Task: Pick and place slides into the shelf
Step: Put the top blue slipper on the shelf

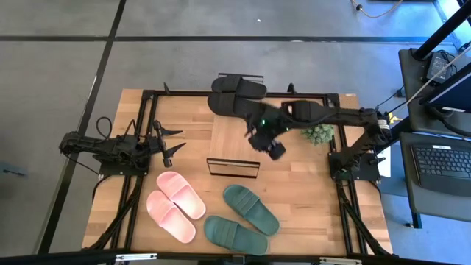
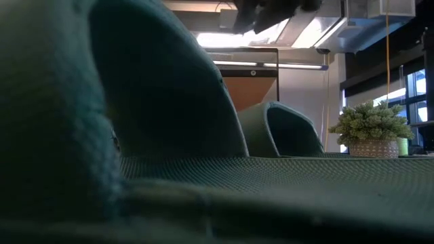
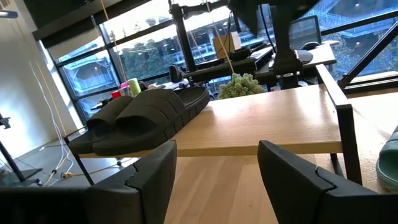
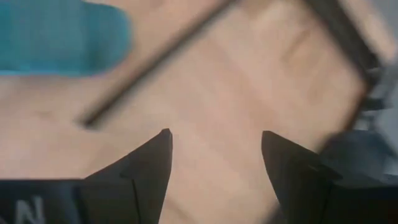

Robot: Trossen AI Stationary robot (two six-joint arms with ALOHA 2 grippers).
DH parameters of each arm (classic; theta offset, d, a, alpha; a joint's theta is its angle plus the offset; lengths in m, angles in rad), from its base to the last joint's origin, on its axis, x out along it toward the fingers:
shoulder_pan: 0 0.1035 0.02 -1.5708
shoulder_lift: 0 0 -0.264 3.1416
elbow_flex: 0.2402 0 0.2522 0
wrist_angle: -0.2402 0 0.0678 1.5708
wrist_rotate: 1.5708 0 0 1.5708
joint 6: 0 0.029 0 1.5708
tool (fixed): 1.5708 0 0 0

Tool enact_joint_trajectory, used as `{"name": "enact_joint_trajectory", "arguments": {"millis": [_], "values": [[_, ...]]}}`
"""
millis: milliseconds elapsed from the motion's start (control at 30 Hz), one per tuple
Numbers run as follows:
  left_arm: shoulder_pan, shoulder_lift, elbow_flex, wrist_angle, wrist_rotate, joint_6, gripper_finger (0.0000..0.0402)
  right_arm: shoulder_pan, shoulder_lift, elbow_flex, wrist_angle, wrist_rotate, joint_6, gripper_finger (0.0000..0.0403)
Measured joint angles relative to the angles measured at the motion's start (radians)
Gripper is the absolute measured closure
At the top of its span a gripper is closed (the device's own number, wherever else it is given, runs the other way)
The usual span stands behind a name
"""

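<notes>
The shelf (image 1: pixel 234 151) stands mid-table, a light wood board in a black frame. A black pair of slides (image 1: pixel 235 94) lies soles down on the far end of its top board, also seen in the left wrist view (image 3: pixel 146 115). On the tabletop near the front lie a pink pair (image 1: pixel 176 205) and a green pair (image 1: pixel 243 219), the green ones filling the low view (image 2: pixel 169 88). My right gripper (image 1: pixel 272 149) hangs open over the shelf's right part, pointing steeply down, nothing between its fingers (image 4: pixel 214 146). My left gripper (image 1: pixel 179 141) waits open and level at the table's left (image 3: pixel 217 155).
A small potted plant (image 1: pixel 319 135) stands right of the shelf, under my right arm, and shows in the low view (image 2: pixel 371 129). Black frame rails run along the table's left and right sides. Bare wood lies between the shelf and the slides in front.
</notes>
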Motion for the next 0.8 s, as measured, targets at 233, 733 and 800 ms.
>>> {"name": "enact_joint_trajectory", "arguments": {"millis": [233,733,800], "values": [[0.000,0.000,0.000,0.000,0.001,0.000,0.0185,0.165,0.000,0.000,-0.096,0.000,0.198,0.0158],[0.000,0.000,0.000,0.000,0.000,0.000,0.0185,0.545,0.000,-0.186,0.049,0.401,0.638,0.0158],[0.000,0.000,0.000,0.000,0.000,0.000,0.0185,0.573,0.000,-0.243,0.151,0.402,0.662,0.0158]]}}
